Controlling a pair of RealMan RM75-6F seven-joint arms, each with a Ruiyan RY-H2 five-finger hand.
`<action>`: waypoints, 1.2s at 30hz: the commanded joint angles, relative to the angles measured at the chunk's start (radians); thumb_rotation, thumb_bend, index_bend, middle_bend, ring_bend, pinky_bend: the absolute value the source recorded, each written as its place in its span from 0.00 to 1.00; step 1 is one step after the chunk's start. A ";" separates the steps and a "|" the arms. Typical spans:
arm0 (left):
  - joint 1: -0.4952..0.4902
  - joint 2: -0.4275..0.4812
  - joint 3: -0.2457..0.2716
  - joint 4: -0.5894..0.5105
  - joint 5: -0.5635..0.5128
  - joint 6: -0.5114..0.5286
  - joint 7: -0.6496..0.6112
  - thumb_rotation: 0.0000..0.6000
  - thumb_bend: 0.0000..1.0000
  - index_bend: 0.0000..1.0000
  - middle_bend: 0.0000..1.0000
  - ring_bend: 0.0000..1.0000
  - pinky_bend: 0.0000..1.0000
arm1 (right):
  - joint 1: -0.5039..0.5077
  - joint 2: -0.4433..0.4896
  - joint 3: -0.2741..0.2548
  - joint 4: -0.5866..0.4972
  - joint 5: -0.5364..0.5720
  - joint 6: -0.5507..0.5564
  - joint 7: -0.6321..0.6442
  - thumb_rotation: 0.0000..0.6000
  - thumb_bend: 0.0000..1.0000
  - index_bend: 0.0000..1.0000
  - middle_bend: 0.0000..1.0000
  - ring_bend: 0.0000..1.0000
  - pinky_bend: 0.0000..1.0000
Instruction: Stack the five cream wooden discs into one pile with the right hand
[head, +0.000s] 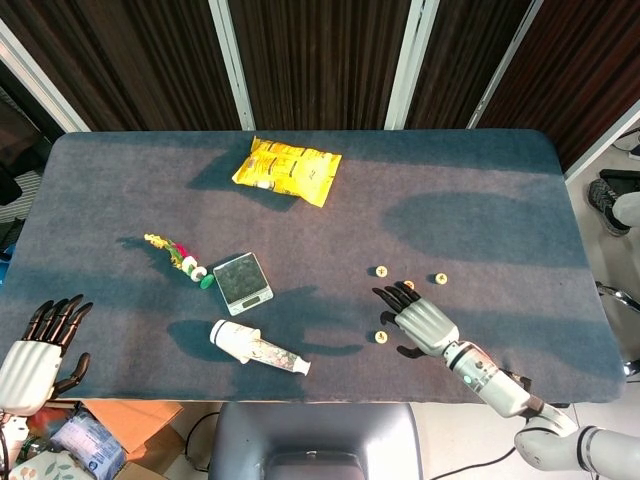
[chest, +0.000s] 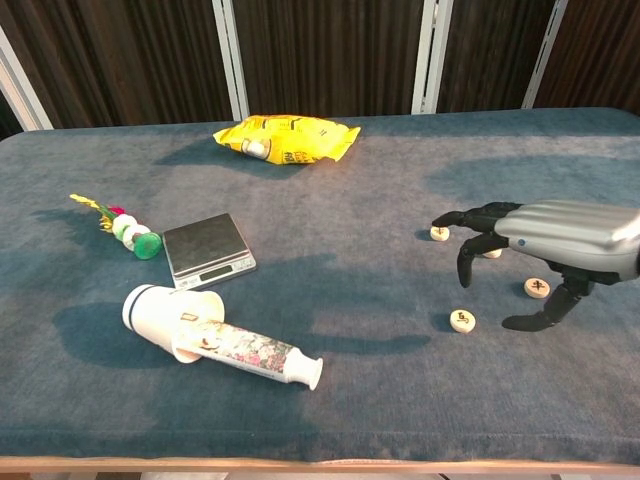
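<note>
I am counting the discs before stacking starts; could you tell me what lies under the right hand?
Under the right hand one cream wooden disc peeks out between its fingers in the chest view. The far-right disc shows only in the head view; the hand hides it from the chest camera.

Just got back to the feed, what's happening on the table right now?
The right hand is over the cream wooden discs, fingers apart and holding nothing. The discs lie scattered on the table; none is stacked yet. One sits near the fingertips. The left hand hovers over the near-left corner, open.
</note>
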 joint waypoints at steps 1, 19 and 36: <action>0.005 0.006 -0.001 -0.010 -0.007 0.002 0.007 1.00 0.50 0.00 0.00 0.00 0.00 | 0.018 -0.026 -0.007 0.027 0.008 -0.011 -0.007 1.00 0.38 0.53 0.00 0.00 0.00; 0.018 0.024 0.004 -0.020 -0.004 0.012 -0.012 1.00 0.50 0.00 0.00 0.00 0.00 | 0.060 -0.088 -0.024 0.076 0.061 -0.031 -0.070 1.00 0.43 0.54 0.00 0.00 0.00; 0.023 0.030 0.005 -0.015 0.009 0.027 -0.035 1.00 0.50 0.00 0.00 0.00 0.00 | 0.074 -0.106 -0.036 0.066 0.111 -0.041 -0.114 1.00 0.44 0.60 0.00 0.00 0.00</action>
